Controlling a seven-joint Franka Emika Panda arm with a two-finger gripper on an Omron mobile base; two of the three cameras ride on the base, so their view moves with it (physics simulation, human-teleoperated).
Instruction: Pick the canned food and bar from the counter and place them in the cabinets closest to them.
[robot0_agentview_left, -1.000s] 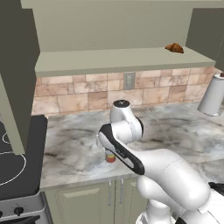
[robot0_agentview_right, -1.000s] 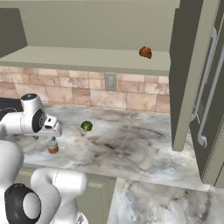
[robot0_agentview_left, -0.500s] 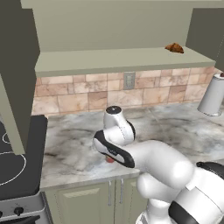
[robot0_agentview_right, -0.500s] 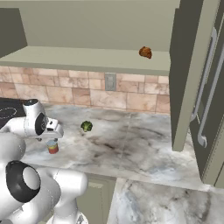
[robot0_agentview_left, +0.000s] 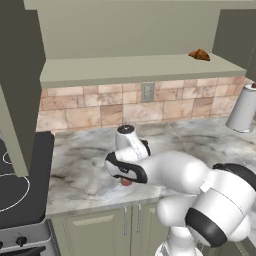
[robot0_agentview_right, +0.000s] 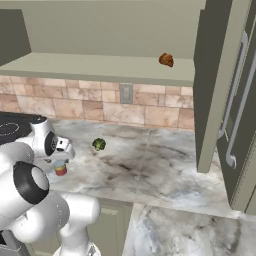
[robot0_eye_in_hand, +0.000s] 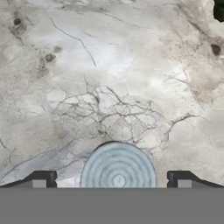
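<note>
My gripper (robot0_eye_in_hand: 111, 181) hangs over the can (robot0_eye_in_hand: 117, 168) — jaws spread wide, one each side. Broccoli (robot0_eye_in_hand: 218, 8) sits at one o'clock on the counter (robot0_eye_in_hand: 109, 65).

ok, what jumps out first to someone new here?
The white arm bent low over the counter, its open gripper straddling the canned food near the front edge. Next, the green broccoli floret behind it, and a brown item alone on the open cabinet shelf.
</note>
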